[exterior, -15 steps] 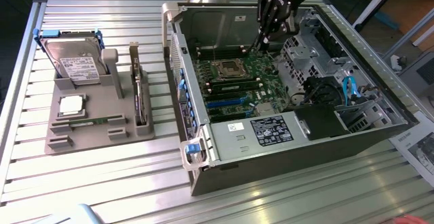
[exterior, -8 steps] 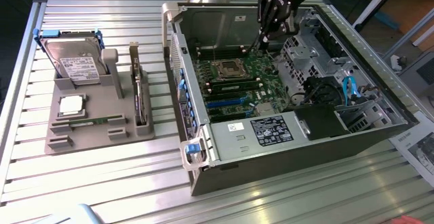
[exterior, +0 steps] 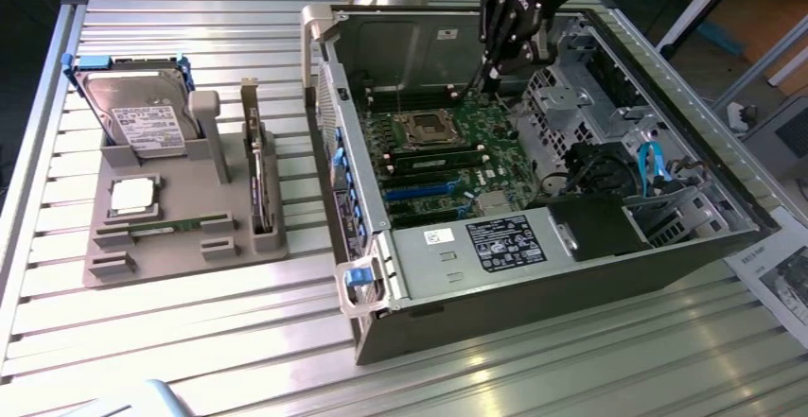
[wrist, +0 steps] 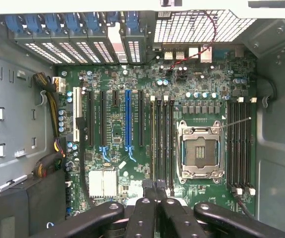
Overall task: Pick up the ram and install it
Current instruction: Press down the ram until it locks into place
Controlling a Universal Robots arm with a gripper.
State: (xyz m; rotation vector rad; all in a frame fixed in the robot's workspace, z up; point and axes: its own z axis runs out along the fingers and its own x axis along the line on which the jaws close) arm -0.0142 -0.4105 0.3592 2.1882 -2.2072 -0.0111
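The claw [wrist: 158,196] hung inside the case [exterior: 417,39], shut on nothing, high above the memory slots [wrist: 165,144]. We judged seating demanded square alignment.

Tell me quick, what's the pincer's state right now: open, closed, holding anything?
Pincer: closed, holding nothing, over the motherboard.

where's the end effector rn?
In the exterior view the end effector hangs inside the open case near its far wall; the wrist view puts it over memory slots beside the CPU socket.
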